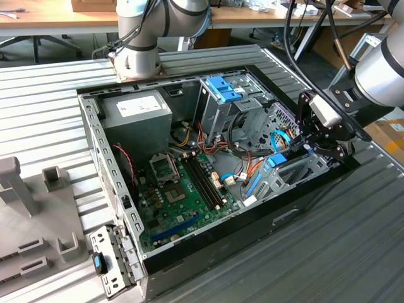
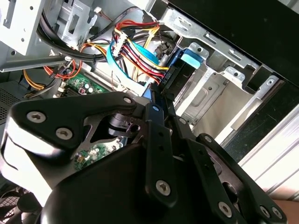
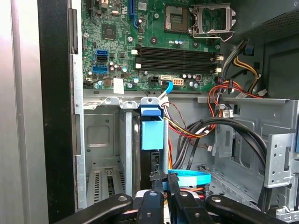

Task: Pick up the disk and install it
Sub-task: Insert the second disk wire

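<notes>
While the gripper [image 3: 161,179] is pinching the disk [image 3: 152,133] by its thin edge, it is holding it standing up in the metal bay [image 3: 100,135] of the computer case [image 1: 95,145], so it can slide in.

Gripper [image 1: 314,140]: black metal links, matt to satin, with bright silver screw heads seen in both wrist views.
Disk [image 3: 152,132]: bright blue plastic tab and rails, smooth, slight sheen; body between them dark and matt.
Drive bay [image 3: 100,140]: bare grey sheet metal, stamped and perforated, dull sheen.
Computer case [image 1: 101,164]: grey punched steel frame; outer skin black, matt.
Motherboard [image 1: 183,189]: green circuit board, glossy; black plastic slots.
Cables [image 2: 135,51]: smooth plastic sheathing in red, yellow, orange, black and blue.
Table [image 1: 44,113]: ribbed pale grey metal, brushed, faintly reflective.
Blue clip [image 1: 223,88]: glossy moulded plastic on the silver cage.
</notes>
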### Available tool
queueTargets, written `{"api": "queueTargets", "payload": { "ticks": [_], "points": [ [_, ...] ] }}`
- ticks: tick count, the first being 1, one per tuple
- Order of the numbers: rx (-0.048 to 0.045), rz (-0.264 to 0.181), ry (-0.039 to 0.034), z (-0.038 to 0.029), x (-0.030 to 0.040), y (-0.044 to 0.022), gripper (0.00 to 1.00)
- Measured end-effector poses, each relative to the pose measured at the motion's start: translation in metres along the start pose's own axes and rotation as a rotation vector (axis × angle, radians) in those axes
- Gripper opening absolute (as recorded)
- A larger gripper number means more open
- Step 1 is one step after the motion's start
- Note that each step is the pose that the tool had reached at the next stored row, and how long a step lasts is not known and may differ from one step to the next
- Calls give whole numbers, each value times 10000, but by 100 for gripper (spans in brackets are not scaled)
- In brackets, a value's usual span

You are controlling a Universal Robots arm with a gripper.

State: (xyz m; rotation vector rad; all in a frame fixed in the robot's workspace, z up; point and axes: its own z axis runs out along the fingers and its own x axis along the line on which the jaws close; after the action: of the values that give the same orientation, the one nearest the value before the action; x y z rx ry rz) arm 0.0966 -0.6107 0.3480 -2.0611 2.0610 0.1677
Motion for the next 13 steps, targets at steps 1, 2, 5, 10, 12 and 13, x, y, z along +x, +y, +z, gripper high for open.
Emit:
{"api": "queueTargets", "payload": {
  "ticks": [1, 2, 5, 10, 12, 13],
  "points": [
    [28, -12, 1, 0, 0, 0, 16],
    [29, -13, 0, 1, 0, 0, 16],
    [52, -21, -2, 8, 5, 6, 16],
    [58, -25, -2, 22, 9, 9, 16],
    [57, -27, 0, 25, 10, 10, 16],
    [58, -26, 1, 25, 11, 10, 16]
  ]
}}
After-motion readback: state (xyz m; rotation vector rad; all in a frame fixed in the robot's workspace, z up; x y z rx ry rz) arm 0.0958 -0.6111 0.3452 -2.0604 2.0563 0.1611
